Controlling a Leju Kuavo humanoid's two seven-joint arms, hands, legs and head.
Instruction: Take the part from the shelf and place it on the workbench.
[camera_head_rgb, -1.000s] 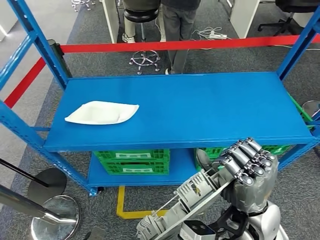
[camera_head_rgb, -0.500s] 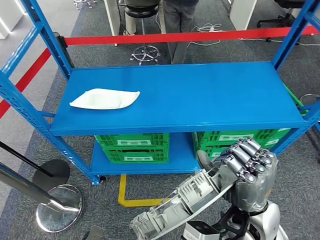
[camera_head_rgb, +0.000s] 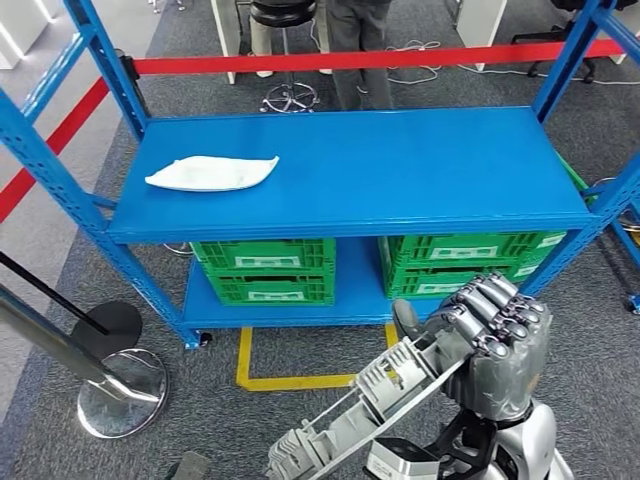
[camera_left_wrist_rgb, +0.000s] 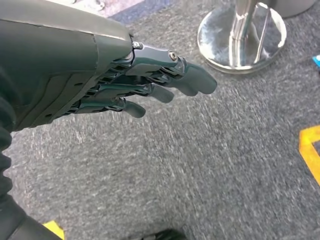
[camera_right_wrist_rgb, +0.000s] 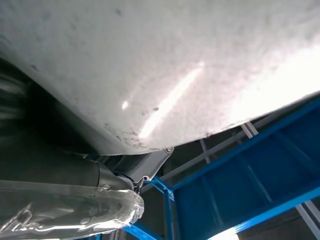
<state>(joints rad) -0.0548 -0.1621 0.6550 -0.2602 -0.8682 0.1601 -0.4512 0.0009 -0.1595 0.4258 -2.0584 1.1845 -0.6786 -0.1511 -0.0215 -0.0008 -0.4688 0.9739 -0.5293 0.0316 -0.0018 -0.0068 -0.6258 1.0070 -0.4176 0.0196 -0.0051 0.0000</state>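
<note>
My right hand (camera_head_rgb: 498, 345) is low at the right of the head view, its fingers curled over one end of a long grey ribbed part (camera_head_rgb: 355, 410) that slants down towards the left. The same part is a broad pale grey surface (camera_right_wrist_rgb: 170, 65) close up in the right wrist view. A flat white piece (camera_head_rgb: 211, 172) lies on the left of the blue shelf (camera_head_rgb: 423, 170), well away from the hand. My left hand (camera_left_wrist_rgb: 113, 75) hangs over grey carpet with its fingers stretched out and nothing in them.
Green crates (camera_head_rgb: 264, 270) sit on the shelf's lower level. Red barrier tape (camera_head_rgb: 340, 60) runs behind it, with a stool and a person's legs beyond. Chrome post bases (camera_head_rgb: 121, 395) stand on the floor at the left. A yellow floor marking (camera_head_rgb: 294, 380) lies before the shelf.
The whole picture has shifted: the shelf now sits higher and farther off, with more floor and crates showing, so the camera has drawn back. The right hand keeps the same hold on the part.
</note>
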